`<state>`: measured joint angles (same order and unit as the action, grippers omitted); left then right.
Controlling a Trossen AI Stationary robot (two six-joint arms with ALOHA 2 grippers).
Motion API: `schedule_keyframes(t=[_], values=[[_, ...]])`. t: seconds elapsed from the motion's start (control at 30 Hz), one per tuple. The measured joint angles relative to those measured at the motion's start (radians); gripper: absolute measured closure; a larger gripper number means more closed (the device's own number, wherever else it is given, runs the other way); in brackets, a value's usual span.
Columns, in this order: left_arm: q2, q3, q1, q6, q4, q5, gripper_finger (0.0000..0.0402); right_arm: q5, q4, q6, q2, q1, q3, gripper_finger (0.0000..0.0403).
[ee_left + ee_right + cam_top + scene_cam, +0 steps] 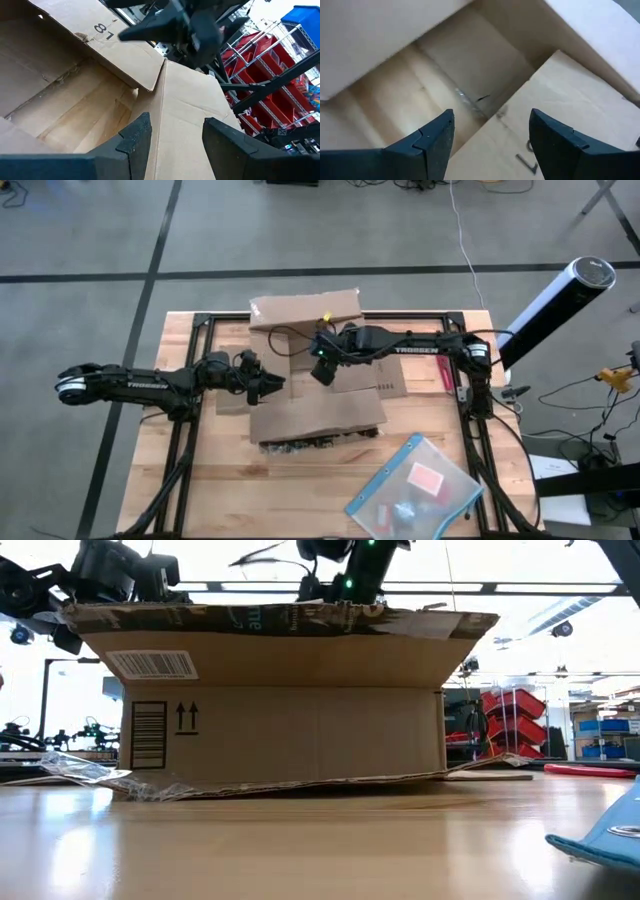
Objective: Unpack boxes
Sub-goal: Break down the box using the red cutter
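Note:
A brown cardboard box (320, 415) stands mid-table with its flaps open; the low view shows its barcode label and arrows (160, 720). My left gripper (275, 386) is open above the box's left side. In the left wrist view (175, 137) its fingers stand on either side of a flap (185, 105); I see no touch. My right gripper (322, 372) hovers open above the box's middle. Its wrist view (490, 135) looks down into the bare inside of the box (465, 70), next to a printed flap (570, 100).
A clear pouch with blue edge (415, 488) lies at the near right. A small red tool (447, 377) lies right of the box. Crumpled clear film (100, 775) sticks out under the box's near side. A black frame (200, 320) rings the table.

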<state>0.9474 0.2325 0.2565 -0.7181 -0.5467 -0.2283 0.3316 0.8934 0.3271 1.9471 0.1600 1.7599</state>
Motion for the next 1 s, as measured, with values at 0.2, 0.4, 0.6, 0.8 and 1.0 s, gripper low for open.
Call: schedule_keyframes(t=[0.2, 0.4, 0.6, 0.8, 1.0], values=[[0.0, 0.0, 0.001, 0.003, 0.002, 0.0, 0.0244, -0.258, -0.112, -0.12, 0.031, 0.011, 0.0, 0.0164], [0.0, 0.0, 0.0, 0.004, 0.006, 0.001, 0.0244, -0.262, -0.107, -0.161, 0.084, 0.016, 0.0, 0.0199], [0.0, 0.0, 0.001, 0.004, 0.009, 0.001, 0.0244, -0.253, -0.039, -0.225, 0.101, 0.018, 0.0, 0.0223], [0.0, 0.0, 0.001, 0.004, 0.012, 0.001, 0.0244, -0.2, 0.076, -0.306, 0.101, 0.018, 0.0, 0.0234], [0.0, 0.0, 0.001, 0.004, 0.016, 0.001, 0.0244, -0.098, 0.185, -0.337, 0.095, 0.017, 0.0, 0.0233]])
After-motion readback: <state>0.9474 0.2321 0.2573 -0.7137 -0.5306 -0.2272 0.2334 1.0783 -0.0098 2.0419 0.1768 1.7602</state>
